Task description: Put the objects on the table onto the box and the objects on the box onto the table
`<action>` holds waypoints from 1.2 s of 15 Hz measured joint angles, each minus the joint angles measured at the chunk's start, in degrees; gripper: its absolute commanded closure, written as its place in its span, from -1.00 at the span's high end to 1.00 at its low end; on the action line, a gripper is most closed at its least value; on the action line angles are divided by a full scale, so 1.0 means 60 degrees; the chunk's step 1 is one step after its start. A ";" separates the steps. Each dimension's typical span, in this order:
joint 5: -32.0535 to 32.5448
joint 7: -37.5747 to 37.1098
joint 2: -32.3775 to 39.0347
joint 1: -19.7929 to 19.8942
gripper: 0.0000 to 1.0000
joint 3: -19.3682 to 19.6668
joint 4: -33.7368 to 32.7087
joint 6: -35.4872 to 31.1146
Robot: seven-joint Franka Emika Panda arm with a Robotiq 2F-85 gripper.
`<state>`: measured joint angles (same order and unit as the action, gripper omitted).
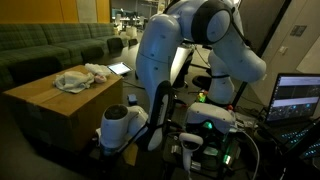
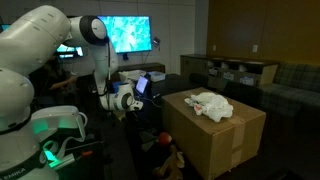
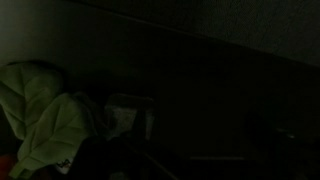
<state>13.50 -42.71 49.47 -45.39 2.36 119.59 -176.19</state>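
End effector [image 1: 118, 128] hangs low beside the cardboard box [image 1: 50, 105] in an exterior view; a crumpled cloth [image 1: 80, 78] lies on top. In an exterior view it is well apart from the crumpled cloth [image 2: 212, 103]. Wrist view: dark, pale fabric [image 3: 45, 125] lower left; grip state cannot be told. Probably approaching; next, rise above the box.

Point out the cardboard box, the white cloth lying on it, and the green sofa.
cardboard box [image 2: 235, 145]: in an exterior view, on its bare side wall.
white cloth [image 2: 212, 103]: in an exterior view, on its crumpled middle.
green sofa [image 1: 50, 42]: in an exterior view, on its backrest.
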 measured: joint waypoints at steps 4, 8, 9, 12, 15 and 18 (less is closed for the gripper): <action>-0.1211 0.1085 0.0004 0.0049 1.00 -0.0004 -0.0092 -0.0015; -0.2011 0.1897 0.0036 0.0149 1.00 0.0013 -0.0104 -0.0065; -0.2173 0.2067 0.0073 0.0176 1.00 0.0013 -0.0104 -0.0081; -0.2533 0.2492 0.0259 0.0298 1.00 -0.0020 -0.0108 -0.0144; -0.2705 0.2782 0.0455 0.0489 1.00 -0.0120 -0.0116 -0.0193; -0.2783 0.2969 0.0551 0.0653 1.00 -0.0162 -0.0117 -0.0237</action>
<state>-3.20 -24.90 52.77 -41.47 1.38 118.89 -177.61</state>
